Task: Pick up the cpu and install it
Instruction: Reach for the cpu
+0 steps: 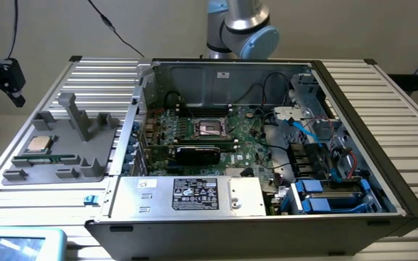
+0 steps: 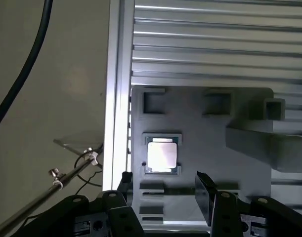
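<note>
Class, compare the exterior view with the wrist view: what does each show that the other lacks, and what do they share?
Exterior view adds: the open computer case, its motherboard socket, a green memory stick. Wrist view adds: a thin metal rod. Shared: the cpu lying in the grey tray, and the open gripper, holding nothing.

I am finding nothing I can truly read from here. I am making out a black label (image 1: 194,194) on the power supply cover (image 1: 245,198), its white print too fine to read, with a white sticker (image 1: 148,184) just beside it and a smaller white tag (image 1: 224,74) on the case's back wall (image 1: 187,81), both illegible. The cpu (image 2: 162,155) is glaring white on top, hiding any marking.
</note>
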